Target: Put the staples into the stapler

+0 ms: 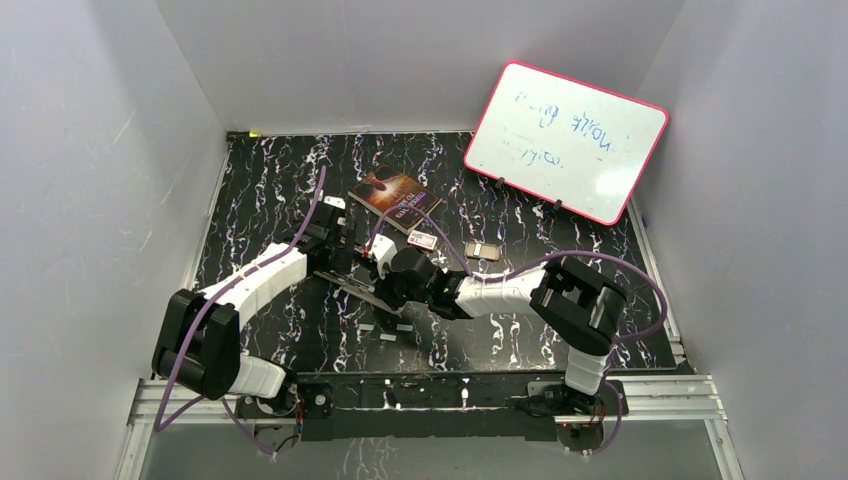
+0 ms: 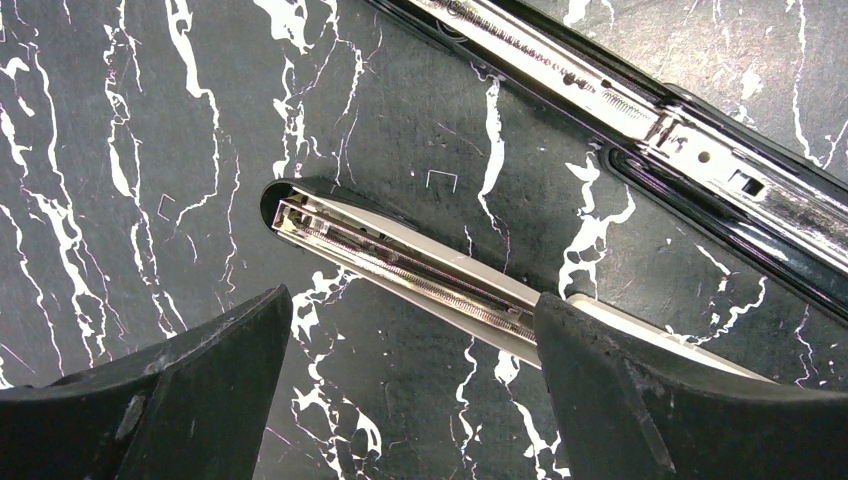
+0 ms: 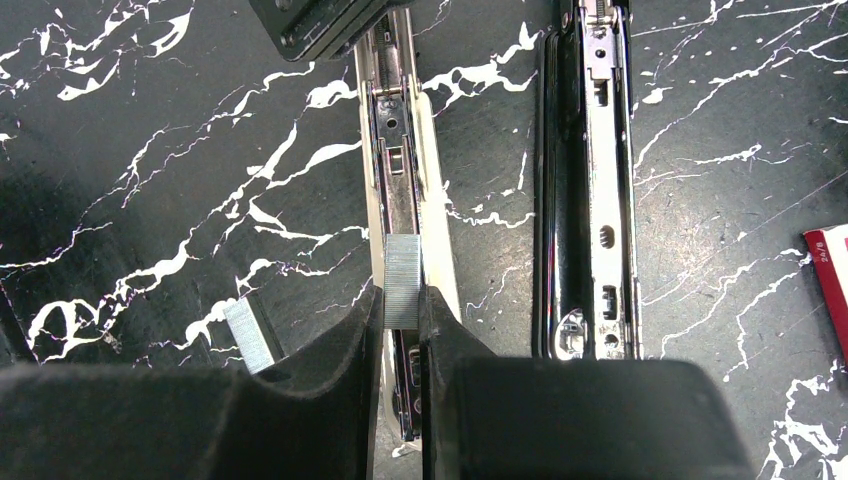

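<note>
The right tool [image 3: 400,330] fills the bottom of its wrist view, its black fingers pressed together on a short grey strip of staples [image 3: 402,280]. The strip's long axis lies along the open channel of the stapler [image 3: 392,150] and points away from the wrist; it sits over the channel, but I cannot tell whether it touches. A second, black-and-chrome stapler [image 3: 590,200] lies open, parallel and just beside the channel. A second strip [image 3: 250,335] rests on the bench [image 3: 130,200] beside the left finger. The left tool [image 2: 410,340] is spread wide, straddling the channel's far end. The bench is black with white marble veins. A red-and-white box [image 1: 422,240], a book [image 1: 395,197] and a leaning whiteboard [image 1: 565,140] lie further back, with pale walls [image 1: 100,150] around.
</note>
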{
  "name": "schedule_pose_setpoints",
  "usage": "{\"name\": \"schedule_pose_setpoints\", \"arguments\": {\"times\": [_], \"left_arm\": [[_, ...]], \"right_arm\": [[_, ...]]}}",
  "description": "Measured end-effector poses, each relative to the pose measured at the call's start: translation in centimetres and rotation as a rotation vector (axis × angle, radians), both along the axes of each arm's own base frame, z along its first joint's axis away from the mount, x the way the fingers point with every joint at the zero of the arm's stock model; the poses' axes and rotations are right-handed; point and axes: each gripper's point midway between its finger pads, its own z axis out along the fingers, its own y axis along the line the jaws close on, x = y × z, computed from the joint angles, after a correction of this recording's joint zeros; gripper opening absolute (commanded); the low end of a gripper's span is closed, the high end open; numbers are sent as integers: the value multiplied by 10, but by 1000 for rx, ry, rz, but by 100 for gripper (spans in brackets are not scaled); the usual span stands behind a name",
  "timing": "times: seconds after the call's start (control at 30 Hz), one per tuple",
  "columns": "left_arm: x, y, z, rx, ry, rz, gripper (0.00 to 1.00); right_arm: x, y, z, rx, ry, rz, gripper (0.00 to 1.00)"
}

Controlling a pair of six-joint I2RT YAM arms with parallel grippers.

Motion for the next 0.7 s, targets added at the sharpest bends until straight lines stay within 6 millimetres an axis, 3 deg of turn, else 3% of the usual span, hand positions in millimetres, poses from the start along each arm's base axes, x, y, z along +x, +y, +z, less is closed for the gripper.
{"name": "schedule_pose_setpoints", "arguments": {"times": [0.53,0.7], "left_arm": [[0,0,0,0,0,-2,90],[0,0,0,1,0,-2,90]], "right_arm": [[0,-1,-1,-43,5,9,0],[1,0,-2,-48,2,13,5]]}}
